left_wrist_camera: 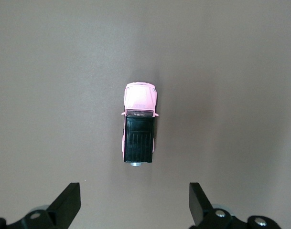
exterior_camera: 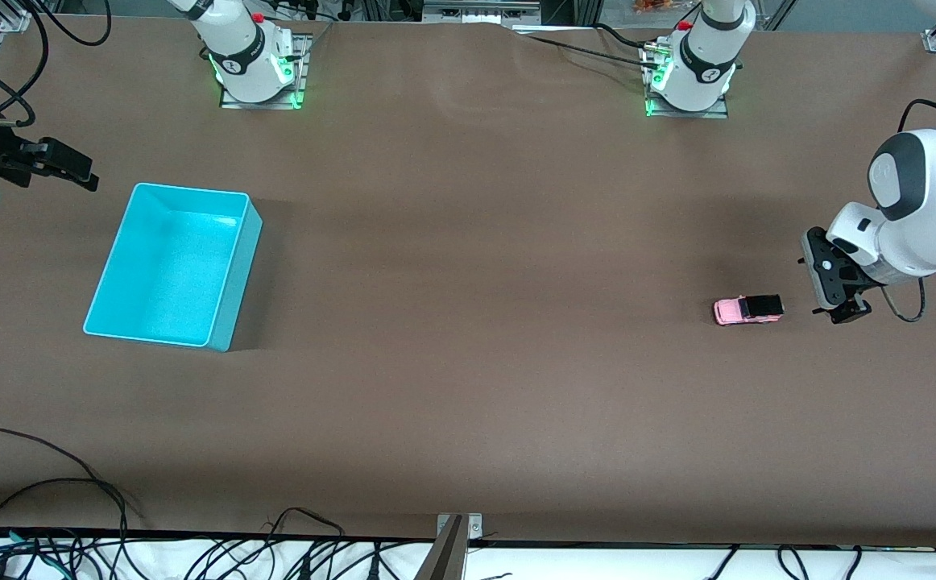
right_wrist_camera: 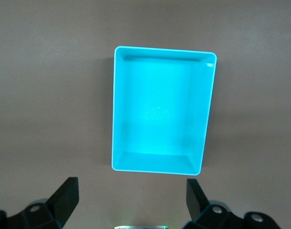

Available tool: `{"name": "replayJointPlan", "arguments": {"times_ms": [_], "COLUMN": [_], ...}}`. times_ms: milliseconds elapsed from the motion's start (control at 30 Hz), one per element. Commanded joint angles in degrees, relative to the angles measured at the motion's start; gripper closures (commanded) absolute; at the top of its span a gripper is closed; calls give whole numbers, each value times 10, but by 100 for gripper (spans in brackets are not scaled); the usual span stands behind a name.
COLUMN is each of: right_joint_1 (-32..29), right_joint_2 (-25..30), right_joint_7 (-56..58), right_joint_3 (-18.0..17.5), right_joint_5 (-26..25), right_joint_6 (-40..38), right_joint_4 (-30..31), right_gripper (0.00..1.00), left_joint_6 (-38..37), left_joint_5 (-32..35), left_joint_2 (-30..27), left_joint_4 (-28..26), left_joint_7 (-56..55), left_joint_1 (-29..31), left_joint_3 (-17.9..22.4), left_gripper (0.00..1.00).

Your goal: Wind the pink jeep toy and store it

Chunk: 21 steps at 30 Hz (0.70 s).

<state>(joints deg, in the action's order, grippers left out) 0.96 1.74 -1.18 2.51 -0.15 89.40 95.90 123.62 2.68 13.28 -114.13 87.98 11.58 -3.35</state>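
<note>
The pink jeep toy (exterior_camera: 748, 309) stands on the brown table toward the left arm's end, light pink with a black roof. In the left wrist view it (left_wrist_camera: 139, 123) lies just ahead of the fingertips (left_wrist_camera: 67, 202). My left gripper (exterior_camera: 842, 311) (left_wrist_camera: 134, 210) is open and empty, over the table beside the jeep. The turquoise bin (exterior_camera: 238, 282) stands empty toward the right arm's end. My right gripper (exterior_camera: 73, 171) (right_wrist_camera: 132, 205) is open and empty, over the table beside the bin's rim (right_wrist_camera: 113, 109).
The arm bases (exterior_camera: 254, 68) (exterior_camera: 689, 76) stand along the table edge farthest from the front camera. Black cables (exterior_camera: 49, 491) and a metal bracket (exterior_camera: 452, 548) lie at the nearest edge. Bare table lies between the jeep and the bin.
</note>
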Motion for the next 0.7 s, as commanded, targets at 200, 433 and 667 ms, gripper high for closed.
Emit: {"name": "replayJointPlan", "arguments": {"times_ms": [200, 433, 667], "right_joint_1": [1, 1, 1], "right_joint_2": [0, 0, 1], "right_joint_7": [0, 0, 0], "right_joint_3": [-2, -2, -2], "right_joint_5": [-7, -7, -7], "right_joint_6": [-10, -10, -10], "right_joint_4": [-9, -8, -8], "right_gripper": [0, 0, 0], "left_joint_6": [48, 96, 137], "left_joint_5": [7, 8, 8], "left_joint_2": [16, 49, 81], "left_joint_4": [-25, -45, -50], "left_joint_7": [13, 13, 13], "left_joint_1": [5, 4, 5], "left_joint_3": [-5, -5, -5], "left_gripper": [0, 0, 0]}}
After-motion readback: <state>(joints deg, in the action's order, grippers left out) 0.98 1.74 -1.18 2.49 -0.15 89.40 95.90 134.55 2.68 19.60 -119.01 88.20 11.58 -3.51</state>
